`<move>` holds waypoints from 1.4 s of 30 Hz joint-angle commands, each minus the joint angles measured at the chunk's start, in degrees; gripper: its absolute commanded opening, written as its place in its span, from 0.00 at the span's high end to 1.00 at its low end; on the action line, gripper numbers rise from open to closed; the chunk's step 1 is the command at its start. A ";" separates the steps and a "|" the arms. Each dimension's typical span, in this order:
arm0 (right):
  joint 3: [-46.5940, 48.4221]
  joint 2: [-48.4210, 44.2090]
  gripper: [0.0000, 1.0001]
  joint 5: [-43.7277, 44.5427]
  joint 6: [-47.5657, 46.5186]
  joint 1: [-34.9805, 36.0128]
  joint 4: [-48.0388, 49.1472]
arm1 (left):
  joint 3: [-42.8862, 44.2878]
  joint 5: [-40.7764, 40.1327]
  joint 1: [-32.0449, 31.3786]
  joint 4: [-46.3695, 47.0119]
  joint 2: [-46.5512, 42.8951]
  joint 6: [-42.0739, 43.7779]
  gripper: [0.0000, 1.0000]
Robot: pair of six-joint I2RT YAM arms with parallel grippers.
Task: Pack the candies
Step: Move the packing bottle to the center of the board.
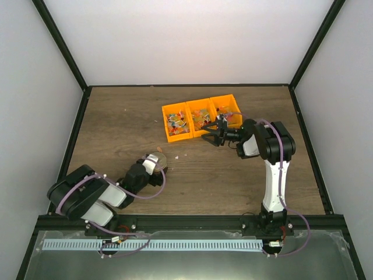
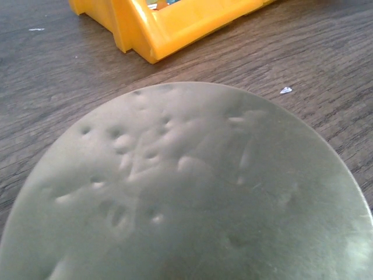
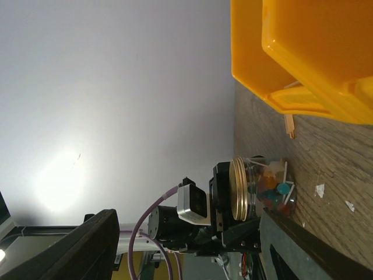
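The candies (image 1: 178, 123) lie as small mixed-colour sweets in the three compartments of an orange bin (image 1: 165, 111). More candies (image 3: 271, 188) fill a clear jar (image 1: 161, 165) at the left front of the table. The jar's round gold lid (image 2: 192, 192) takes up most of the left wrist view. My left gripper (image 1: 156, 164) sits at the jar's side, with its fingers hidden in its own view. My right gripper (image 1: 208, 136) hangs just in front of the bin's middle compartment, jaws wide apart and empty. Its dark fingers (image 3: 87, 245) frame the bottom of the right wrist view.
The bin's front corner (image 2: 151, 35) is just beyond the lid, and its front side is close to the right wrist camera. Small scraps (image 1: 178, 156) lie on the wood between jar and bin. White walls enclose the table.
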 commanded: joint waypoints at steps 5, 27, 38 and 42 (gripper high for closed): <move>2.69 2.08 0.32 -0.41 0.59 -0.42 6.28 | 0.88 1.78 0.14 7.31 4.03 1.22 0.15; -3.49 -8.85 0.34 -1.60 -19.91 -4.06 -21.39 | 8.59 31.08 0.62 23.96 21.39 11.41 0.21; 1.67 -21.55 0.41 20.18 -74.04 -0.56 -89.33 | 14.09 36.90 0.62 16.61 23.18 15.65 0.18; 2.91 -22.04 0.46 24.01 -77.17 4.57 -92.87 | 15.20 37.90 0.63 14.75 23.53 16.23 0.18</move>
